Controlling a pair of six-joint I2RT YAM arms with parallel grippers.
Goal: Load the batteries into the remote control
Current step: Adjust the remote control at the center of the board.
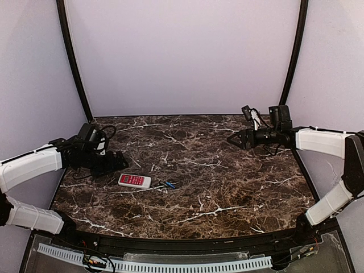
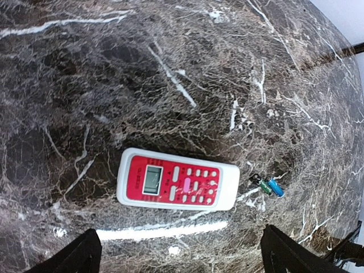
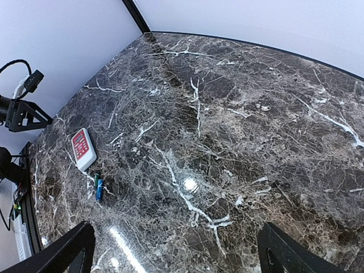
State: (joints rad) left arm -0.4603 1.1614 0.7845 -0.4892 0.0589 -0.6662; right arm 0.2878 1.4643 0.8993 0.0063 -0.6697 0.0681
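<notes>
The remote control [image 1: 135,181] lies face up on the marble table, white with a red button panel, also plain in the left wrist view [image 2: 177,180] and small in the right wrist view [image 3: 83,148]. Two batteries [image 1: 168,184] lie side by side just right of it, one blue and one green [image 2: 269,186], [image 3: 98,186]. My left gripper [image 1: 118,161] hovers open just behind and left of the remote, nothing between its fingers [image 2: 74,257]. My right gripper [image 1: 234,139] hangs open over the far right of the table, far from both, its fingers [image 3: 287,255] wide apart.
The dark marble table [image 1: 227,187] is bounded by a black rim, with white walls behind and at both sides. A black curved rail and a white toothed strip [image 1: 153,265] run along the near edge by the arm bases.
</notes>
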